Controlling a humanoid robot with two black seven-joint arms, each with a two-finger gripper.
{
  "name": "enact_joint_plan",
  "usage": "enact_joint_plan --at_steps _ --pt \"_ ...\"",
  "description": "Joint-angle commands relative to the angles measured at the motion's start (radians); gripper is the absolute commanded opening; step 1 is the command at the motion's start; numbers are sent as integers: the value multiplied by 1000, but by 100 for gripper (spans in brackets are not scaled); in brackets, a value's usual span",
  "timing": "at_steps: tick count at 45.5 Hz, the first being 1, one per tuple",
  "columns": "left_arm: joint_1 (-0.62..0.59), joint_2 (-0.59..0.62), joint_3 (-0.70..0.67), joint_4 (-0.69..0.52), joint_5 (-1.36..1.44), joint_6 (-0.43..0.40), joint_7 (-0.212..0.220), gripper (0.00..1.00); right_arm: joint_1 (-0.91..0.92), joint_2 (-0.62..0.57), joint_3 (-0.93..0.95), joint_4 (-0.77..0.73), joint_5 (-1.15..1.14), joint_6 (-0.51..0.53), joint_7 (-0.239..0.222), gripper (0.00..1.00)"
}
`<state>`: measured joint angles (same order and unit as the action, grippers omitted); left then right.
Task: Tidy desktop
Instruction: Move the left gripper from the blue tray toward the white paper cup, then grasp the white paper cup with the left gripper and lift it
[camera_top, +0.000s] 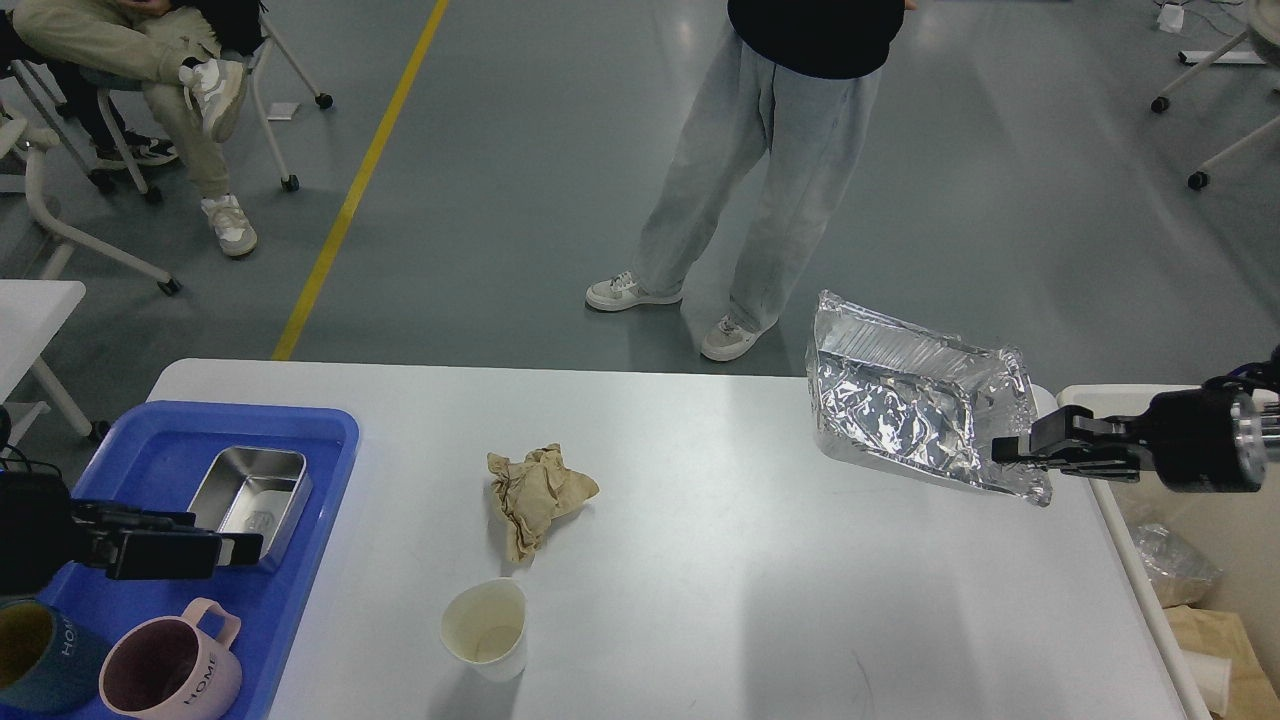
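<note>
The white desktop (750, 570) holds a crumpled brown paper (538, 495) near its middle and an empty paper cup (485, 628) in front of it. My right gripper (1008, 453) is shut on the near right corner of a crumpled foil tray (905, 405). It holds the tray tilted above the table's far right part. My left gripper (245, 548) hangs high over the blue tray (150, 450), just in front of a steel box (250, 495). It is seen edge-on, so its fingers cannot be told apart.
The blue tray also holds a pink mug (170, 670) and a dark blue mug (35, 655). An off-white bin (1130, 398) with rubbish stands beside the table's right edge. A person (770, 200) stands just beyond the far edge.
</note>
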<state>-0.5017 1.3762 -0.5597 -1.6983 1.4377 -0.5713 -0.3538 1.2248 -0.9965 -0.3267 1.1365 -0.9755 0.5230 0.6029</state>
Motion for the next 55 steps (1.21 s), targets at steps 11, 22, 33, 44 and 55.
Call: enact_joint_plan --at_steps 11,22,33,44,55 --pt "-72 -388 231 210 9 143 102 96 -2 6 -2 0 1 -1 -2 0" --pt "-215 -611 521 339 124 301 113 95 -4 7 -3 0 1 -1 -3 0" --pt "-293 -667 598 345 122 317 111 94 -7 10 -5 0 1 -3 -3 0" --pt "-324 -690 653 353 124 314 102 74 -8 16 -5 -1 1 -3 -5 0" --pt "-339 -690 673 356 122 297 92 25 -7 16 -5 -1 1 -6 -6 0"
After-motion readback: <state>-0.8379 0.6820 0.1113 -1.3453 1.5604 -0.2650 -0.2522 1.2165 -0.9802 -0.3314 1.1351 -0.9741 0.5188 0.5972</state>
